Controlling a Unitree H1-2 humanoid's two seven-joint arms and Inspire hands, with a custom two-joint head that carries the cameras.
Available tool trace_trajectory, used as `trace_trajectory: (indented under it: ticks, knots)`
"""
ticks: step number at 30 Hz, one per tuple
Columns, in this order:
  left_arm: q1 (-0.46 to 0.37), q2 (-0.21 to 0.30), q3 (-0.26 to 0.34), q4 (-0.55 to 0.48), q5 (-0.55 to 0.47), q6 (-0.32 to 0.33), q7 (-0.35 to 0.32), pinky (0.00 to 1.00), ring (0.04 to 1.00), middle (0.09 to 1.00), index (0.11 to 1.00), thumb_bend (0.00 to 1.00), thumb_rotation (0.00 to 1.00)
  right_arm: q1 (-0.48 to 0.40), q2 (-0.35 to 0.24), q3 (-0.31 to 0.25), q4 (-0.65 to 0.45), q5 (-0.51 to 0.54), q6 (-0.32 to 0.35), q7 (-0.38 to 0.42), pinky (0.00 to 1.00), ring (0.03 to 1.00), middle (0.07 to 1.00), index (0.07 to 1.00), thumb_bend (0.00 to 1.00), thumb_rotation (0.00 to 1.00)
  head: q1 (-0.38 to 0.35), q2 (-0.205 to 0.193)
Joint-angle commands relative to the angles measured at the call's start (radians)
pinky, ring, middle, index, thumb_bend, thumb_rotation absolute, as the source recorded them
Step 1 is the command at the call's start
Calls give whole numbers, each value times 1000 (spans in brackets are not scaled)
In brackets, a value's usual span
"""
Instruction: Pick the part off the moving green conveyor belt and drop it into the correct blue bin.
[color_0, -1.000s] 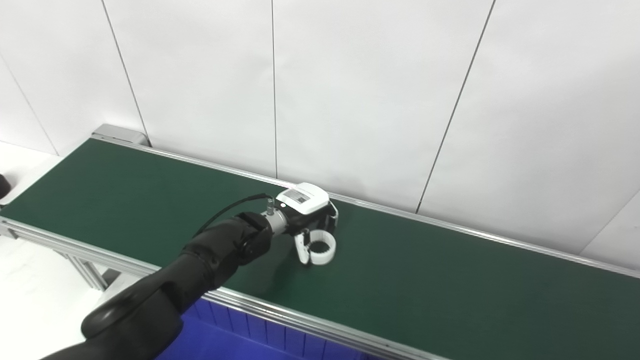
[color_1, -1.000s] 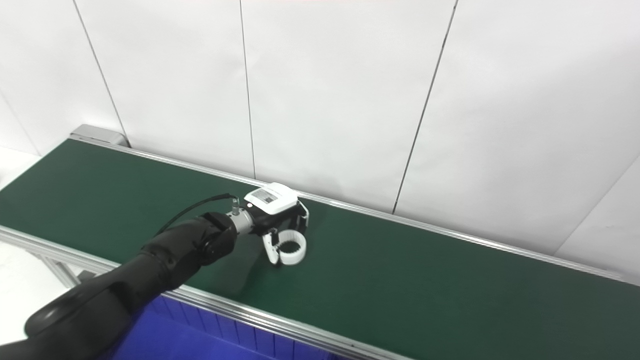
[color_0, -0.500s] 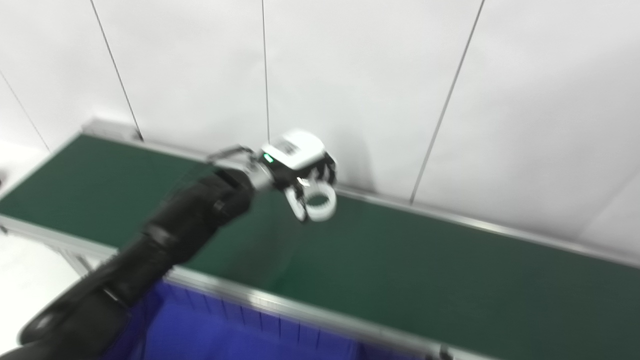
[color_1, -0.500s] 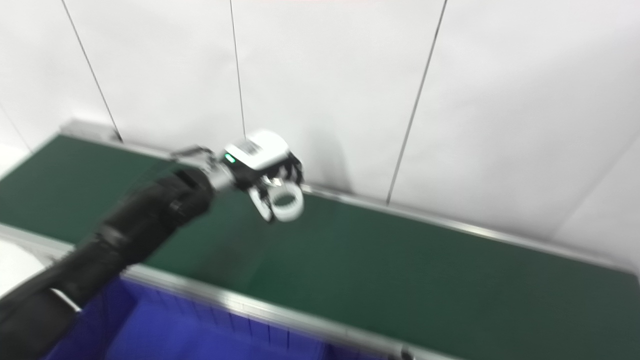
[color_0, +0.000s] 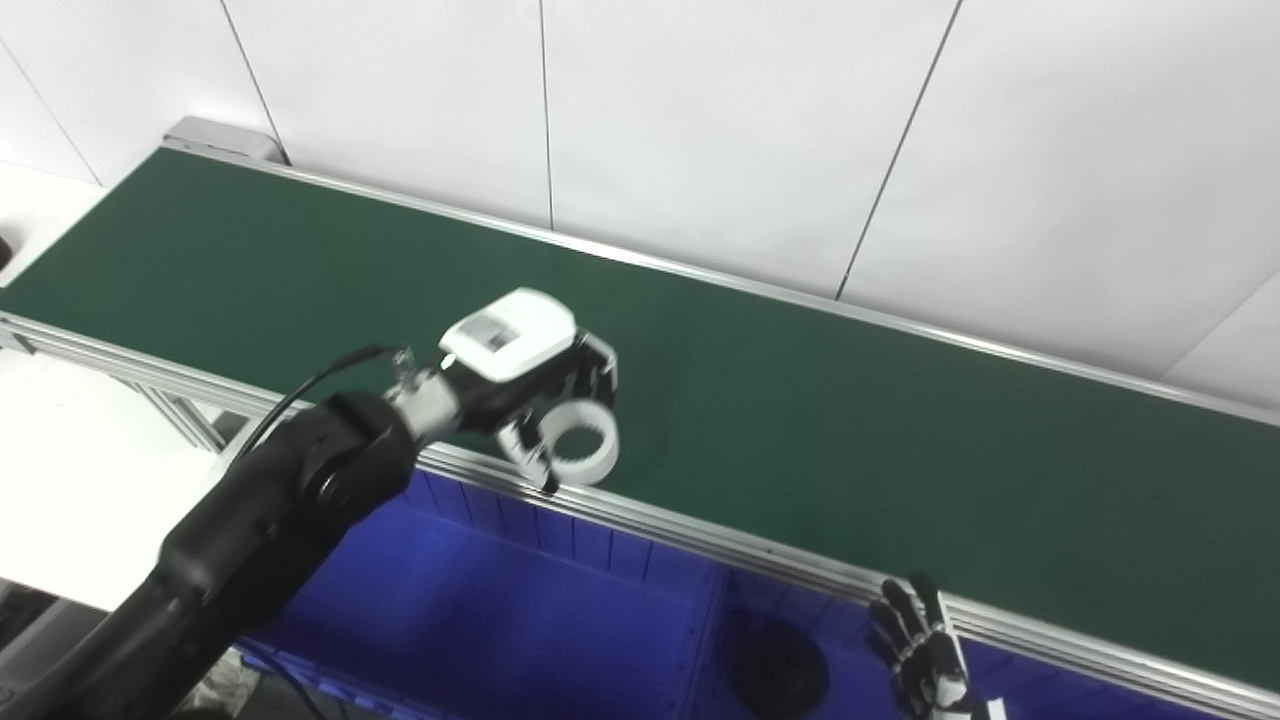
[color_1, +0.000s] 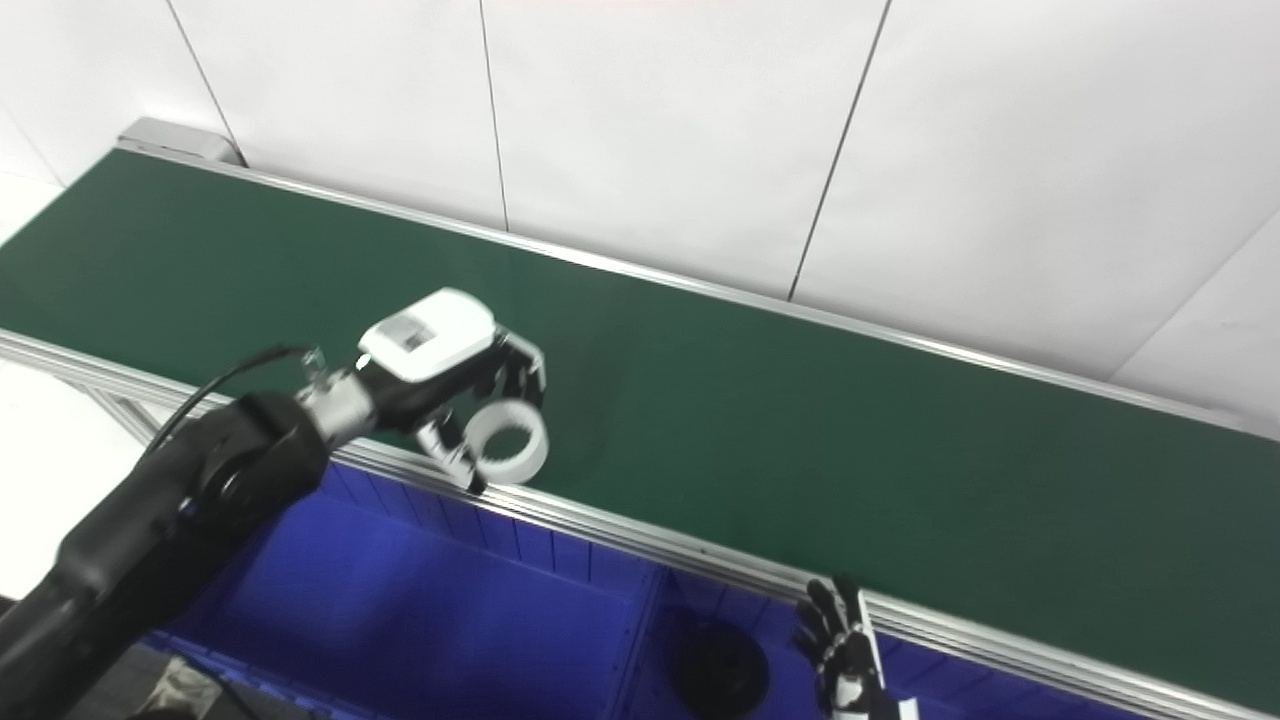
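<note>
Left fingers (color_0: 585, 375): curled over the white ring (color_0: 583, 455), which is clamped between them and the thumb; the ring's open hole faces the cameras.
Left hand (color_0: 530, 375): white-backed with a label on top, at about 9 o'clock from picture centre, held above the near edge of the belt.
White ring: off the belt surface, hanging by the near aluminium rail (color_0: 700, 545), just short of the left bin; fine teeth line its inner face.
Left arm (color_0: 260, 530): black, coming in from 7 o'clock, with a thin cable looping at the wrist.
Right fingers (color_0: 905, 620): black, spread apart and pointing up, holding nothing.
Right hand (color_1: 845, 655): low at 5 o'clock, in front of the rail and well apart from the left hand.
Green conveyor belt (color_0: 850, 430): runs from 10 o'clock down to 4 o'clock, bare where it shows.
Left blue bin (color_0: 480, 620): below the rail at 6 to 7 o'clock, its floor in view.
Right blue bin (color_1: 1000, 700): beside it past a divider wall, with a dark round part (color_0: 780, 675) lying at its floor, at 9 o'clock from the right hand.
Wall panels (color_0: 720, 130): white, behind the belt at 12 o'clock.
</note>
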Motion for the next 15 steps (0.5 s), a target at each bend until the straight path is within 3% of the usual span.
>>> trace_trajectory:
  ticks: [1,8,15]
  knots:
    - [12,28,23,-38,5,-24,21,355,441,481,494,524,0,10,2,2,-46,7,13,13,851,893,904,956,841,975,-2,6]
    - [77,59,8,-17,25,-27,-45,364,433,466,508,522,0,23,9,12,-80,23,36,17,842,884,894,941,847,936,-28,25]
    - [87,67,-24,-5,42,-41,-115,345,425,472,501,523,0,21,12,20,-85,7,37,15,850,887,894,931,860,940,-38,25]
